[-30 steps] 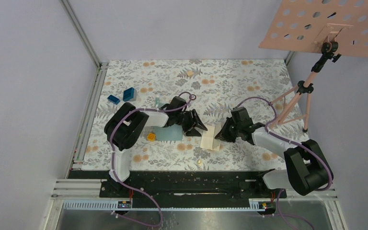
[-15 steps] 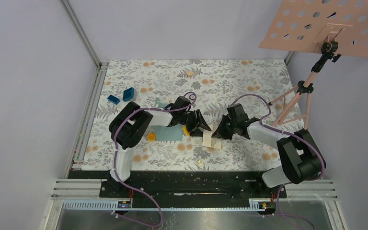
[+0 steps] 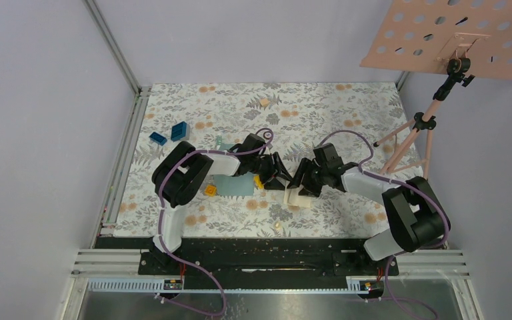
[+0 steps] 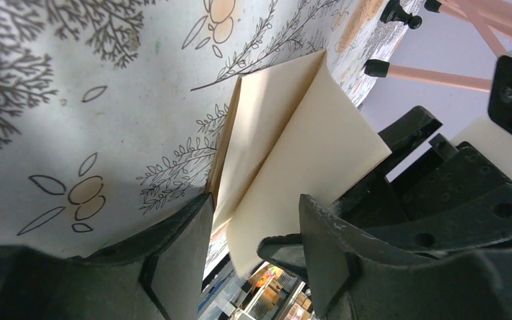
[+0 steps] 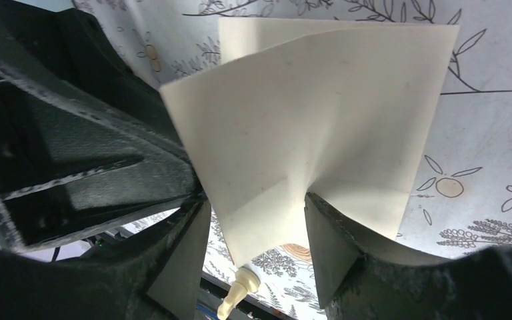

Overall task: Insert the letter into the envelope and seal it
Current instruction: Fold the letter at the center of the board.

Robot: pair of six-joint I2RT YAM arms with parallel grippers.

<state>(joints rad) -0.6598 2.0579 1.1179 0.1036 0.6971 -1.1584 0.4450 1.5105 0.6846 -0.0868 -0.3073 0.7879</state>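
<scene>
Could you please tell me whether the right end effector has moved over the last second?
Yes. The right end effector has shifted left, away from the pink stand and closer to the left end effector.

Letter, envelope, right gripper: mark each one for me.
the letter [image 5: 333, 100], right wrist view, on its upper cream panel.
the envelope [image 3: 233, 186], top external view, on its exposed teal face.
the right gripper [image 5: 253, 200], right wrist view, midway between its spread fingertips, where the paper passes.
</scene>
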